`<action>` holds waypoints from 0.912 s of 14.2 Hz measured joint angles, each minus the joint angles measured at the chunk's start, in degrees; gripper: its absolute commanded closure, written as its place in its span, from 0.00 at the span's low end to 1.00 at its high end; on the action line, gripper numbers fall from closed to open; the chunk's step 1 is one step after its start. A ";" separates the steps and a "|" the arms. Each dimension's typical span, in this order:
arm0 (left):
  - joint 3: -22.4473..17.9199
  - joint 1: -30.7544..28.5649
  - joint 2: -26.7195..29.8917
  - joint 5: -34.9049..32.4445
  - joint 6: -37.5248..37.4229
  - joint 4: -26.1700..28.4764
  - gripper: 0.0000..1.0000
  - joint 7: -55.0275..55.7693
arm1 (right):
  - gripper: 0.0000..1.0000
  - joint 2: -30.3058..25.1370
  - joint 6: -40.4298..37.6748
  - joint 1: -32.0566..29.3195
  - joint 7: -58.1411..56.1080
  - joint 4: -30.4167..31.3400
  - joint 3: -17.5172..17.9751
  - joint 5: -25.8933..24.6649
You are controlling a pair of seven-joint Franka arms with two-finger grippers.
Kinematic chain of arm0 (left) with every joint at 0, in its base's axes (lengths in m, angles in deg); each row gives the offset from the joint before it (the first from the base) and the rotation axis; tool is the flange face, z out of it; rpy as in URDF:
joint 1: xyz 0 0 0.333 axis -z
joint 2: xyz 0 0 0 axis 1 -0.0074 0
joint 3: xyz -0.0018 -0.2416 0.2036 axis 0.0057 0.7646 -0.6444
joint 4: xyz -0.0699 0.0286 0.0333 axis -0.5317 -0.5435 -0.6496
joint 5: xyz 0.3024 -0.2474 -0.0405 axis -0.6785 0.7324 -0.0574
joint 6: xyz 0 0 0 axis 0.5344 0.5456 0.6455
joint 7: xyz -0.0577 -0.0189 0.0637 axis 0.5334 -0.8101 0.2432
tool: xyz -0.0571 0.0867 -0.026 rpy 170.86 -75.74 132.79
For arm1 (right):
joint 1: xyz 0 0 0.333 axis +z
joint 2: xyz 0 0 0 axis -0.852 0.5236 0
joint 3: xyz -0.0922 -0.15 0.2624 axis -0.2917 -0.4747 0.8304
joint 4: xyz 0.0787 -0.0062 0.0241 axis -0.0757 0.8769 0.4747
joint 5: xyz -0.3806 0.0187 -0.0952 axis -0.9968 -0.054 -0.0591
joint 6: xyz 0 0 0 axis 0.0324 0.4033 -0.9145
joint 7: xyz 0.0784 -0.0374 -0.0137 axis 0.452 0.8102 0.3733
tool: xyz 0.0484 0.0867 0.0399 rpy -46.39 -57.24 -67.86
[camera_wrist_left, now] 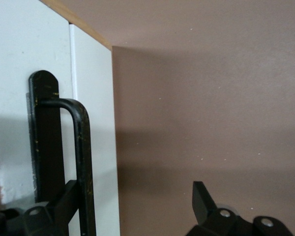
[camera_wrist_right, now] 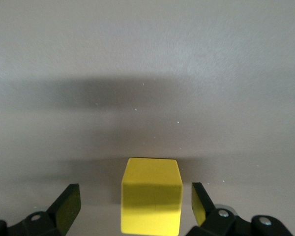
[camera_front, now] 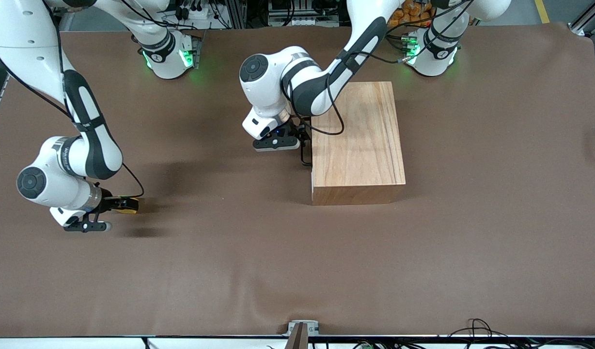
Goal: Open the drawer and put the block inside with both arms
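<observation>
Drawer (camera_wrist_left: 91, 98) is closed: its white front panel sits flush with the wooden box (camera_front: 358, 140), and no tray shows in the front view. The box is the landmark on the brown worktop (camera_front: 297, 271).

Left tool (camera_front: 305, 140) is at the box's drawer face, which looks toward the right arm's end of the worktop. Its fingers are spread wide around the black wire handle (camera_wrist_left: 81, 162). One finger lies against the panel by the handle's mount, the other stands clear in the air. Not closed on the handle yet.

Right tool (camera_wrist_right: 132, 204) is well apart from the box, toward the right arm's end, low over the worktop. Its fingers are open with gaps either side of the yellow block (camera_wrist_right: 151, 194), which sits between them. Block appears to rest on the worktop, not gripped.

Progress: early. Both tools look positioned, nothing grasped. Remaining: close on handle, pull drawer out, grip block, carry it over, release inside.
</observation>
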State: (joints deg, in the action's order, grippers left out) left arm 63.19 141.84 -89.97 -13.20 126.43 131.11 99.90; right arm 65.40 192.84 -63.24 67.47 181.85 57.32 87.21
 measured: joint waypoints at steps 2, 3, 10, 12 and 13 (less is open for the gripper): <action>-0.06 -0.01 -0.24 0.00 1.18 -0.01 0.00 0.00 | 0.00 0.59 -0.10 0.00 -0.16 -0.02 -0.03 0.00; -0.04 0.00 -0.27 0.00 1.75 -0.02 0.00 0.00 | 0.00 0.64 -0.24 -0.01 -0.17 -0.01 -0.04 0.00; 0.66 0.16 -0.35 0.00 7.26 -0.19 0.00 0.00 | 0.58 2.08 -0.48 -0.58 -0.27 0.10 -0.30 0.00; 0.94 0.32 -0.65 0.00 8.19 -0.20 0.00 0.00 | 0.91 2.08 -0.46 -0.58 -0.27 -0.03 -0.29 0.00; 0.94 0.53 -0.83 0.00 8.57 -0.19 0.00 0.00 | 0.98 2.08 -0.46 -0.58 -0.27 -0.10 -0.29 0.01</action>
State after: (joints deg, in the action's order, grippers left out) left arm 64.13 142.37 -90.80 -13.20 135.00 130.91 99.90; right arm 67.48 192.38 -63.81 67.20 181.75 57.03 87.22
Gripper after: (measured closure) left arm 0.000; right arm 0.203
